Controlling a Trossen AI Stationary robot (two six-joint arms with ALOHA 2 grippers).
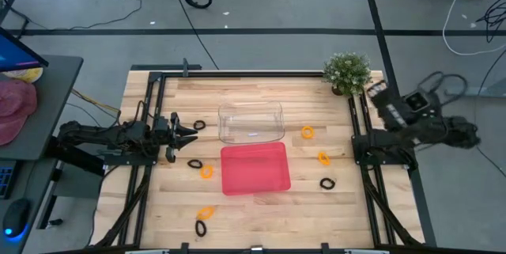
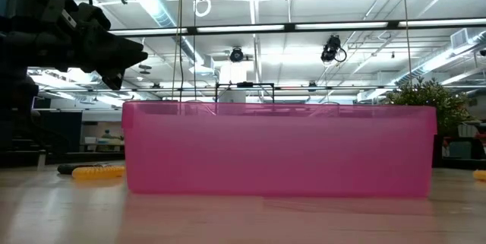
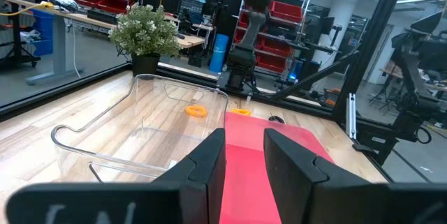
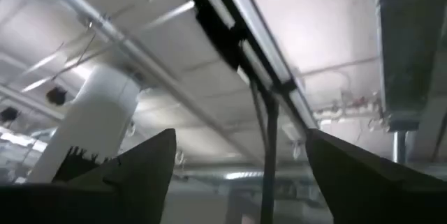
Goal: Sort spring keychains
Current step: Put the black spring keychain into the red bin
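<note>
Small coiled spring keychains lie loose on the wooden table: black ones (image 1: 198,125) (image 1: 194,164) (image 1: 327,183) (image 1: 201,227) and orange ones (image 1: 206,172) (image 1: 205,213) (image 1: 307,132) (image 1: 324,158). A clear tray (image 1: 251,122) stands mid-table, and a pink tray (image 1: 254,168) stands just nearer. My left gripper (image 1: 190,131) (image 3: 244,137) hovers level at the table's left. It points at the trays, slightly open, with nothing between its fingers. My right gripper (image 1: 373,89) (image 4: 241,144) is raised at the table's right edge. It tilts up toward the ceiling, wide open and empty.
A potted plant (image 1: 346,72) stands at the far right corner. Black frame rails (image 1: 150,167) (image 1: 365,167) run along both sides of the table. In the low view the pink tray's wall (image 2: 281,149) fills the middle.
</note>
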